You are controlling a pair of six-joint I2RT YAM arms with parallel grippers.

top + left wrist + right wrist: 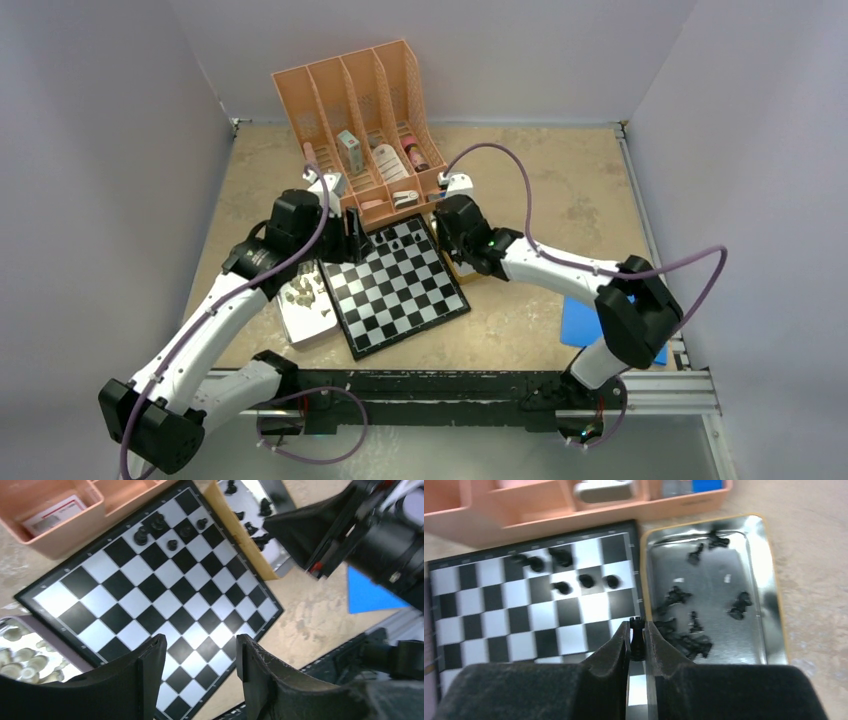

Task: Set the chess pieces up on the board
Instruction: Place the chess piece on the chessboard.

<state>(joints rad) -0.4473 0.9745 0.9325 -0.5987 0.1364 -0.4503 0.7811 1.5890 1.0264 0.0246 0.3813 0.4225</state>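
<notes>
Only a handful of black pieces [561, 565] stand on the chessboard [398, 285]; the right gripper [637, 637] pinches a black rook [637, 625], the left gripper [200, 655] gapes empty, and the beige pieces [305, 292] lie unplaced.

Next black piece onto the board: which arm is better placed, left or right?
Right. The right gripper pinches a black rook at the edge of the board, beside the metal tray of black pieces. The left gripper hangs open and empty over the board.
</notes>
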